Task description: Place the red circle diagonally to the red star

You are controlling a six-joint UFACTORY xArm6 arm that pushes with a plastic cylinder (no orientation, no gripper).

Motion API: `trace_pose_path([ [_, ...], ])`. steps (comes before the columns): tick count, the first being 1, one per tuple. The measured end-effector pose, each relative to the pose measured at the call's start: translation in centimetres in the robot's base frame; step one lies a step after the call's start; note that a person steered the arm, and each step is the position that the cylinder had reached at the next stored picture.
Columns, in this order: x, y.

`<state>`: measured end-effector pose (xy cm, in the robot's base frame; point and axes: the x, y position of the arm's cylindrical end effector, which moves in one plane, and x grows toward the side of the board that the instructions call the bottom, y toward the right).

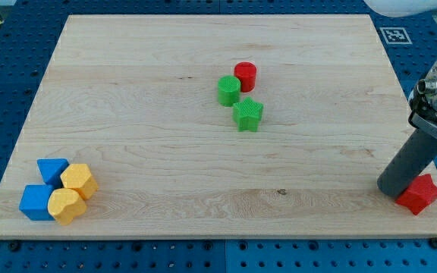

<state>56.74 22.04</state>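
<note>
Red circle (245,76) sits near the counter's (165,152) centre, touching the green circle (228,90), with the green star (247,114) just below them. Well apart, at the view's bottom right corner, lies the red star (419,194), and my tip (394,189) rests just beside its left edge. No jaws exist on this rod. Judging by this, the push has not begun: the tip must first travel to the circle's upper left side, then drive it toward the star without dragging the greens along.
</note>
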Motion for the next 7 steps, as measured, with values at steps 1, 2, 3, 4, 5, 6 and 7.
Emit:
trace_pose_path([
  [1, 0.0, 0.0],
  [2, -1.5, -1.9],
  [3, -6.7, -2.7],
  [4, -12.1, -3.6],
  [5, -17.0, -6.3],
  [6, -21.5, -10.8],
  [7, -22.7, -15.7],
])
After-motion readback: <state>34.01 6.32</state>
